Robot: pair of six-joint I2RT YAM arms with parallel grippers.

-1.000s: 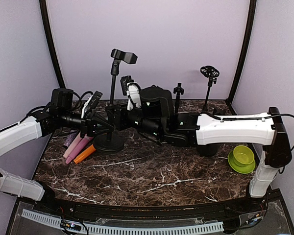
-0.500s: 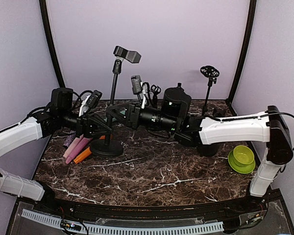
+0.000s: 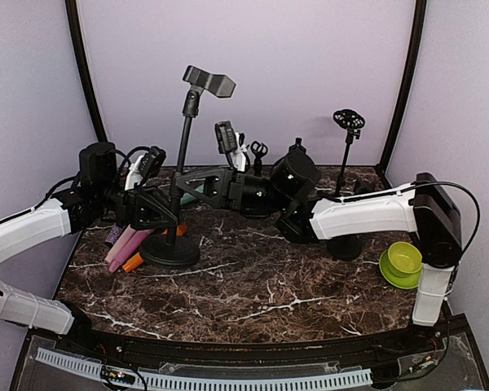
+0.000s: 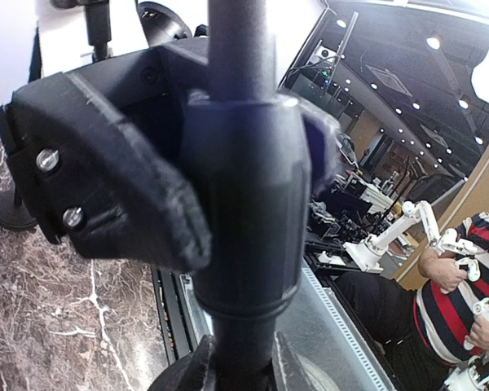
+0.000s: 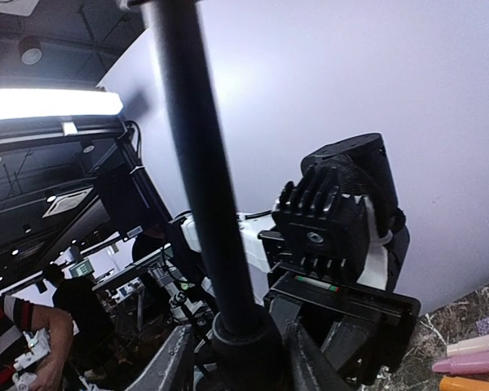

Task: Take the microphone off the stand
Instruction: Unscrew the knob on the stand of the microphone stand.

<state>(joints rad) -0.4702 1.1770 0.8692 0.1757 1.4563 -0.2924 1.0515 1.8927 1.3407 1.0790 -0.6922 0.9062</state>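
Your stand [image 3: 185, 138] is on the left half of the tabletop [image 3: 253, 285]. Its pole has its long axis close to upright and, in the top view, leans a little to the right as it rises from the one round base [image 3: 169, 251]. At the top of the pole sits a single dark head piece [image 3: 209, 81]. Its long axis runs left to right, nearly level and dipping slightly at the right end. It is only the microphone clip, with no microphone in it. Your left gripper [image 3: 165, 213] has its jaws clamped on the pole low down, just above the base, and the left wrist view shows them pressed around a thicker collar of the pole. Your right gripper [image 3: 189, 182] reaches in from the right and sits on the same pole just above the left one. Its jaws flank the pole on both sides, but you cannot tell whether they grip it or stand slightly off it. Just left of the base lie four coloured sticks [image 3: 129, 244]: two pinkish, one orange and one glittery purple. Two smaller stands [image 3: 348, 130] rise at the back. One green bowl [image 3: 403, 259] sits near the right edge.
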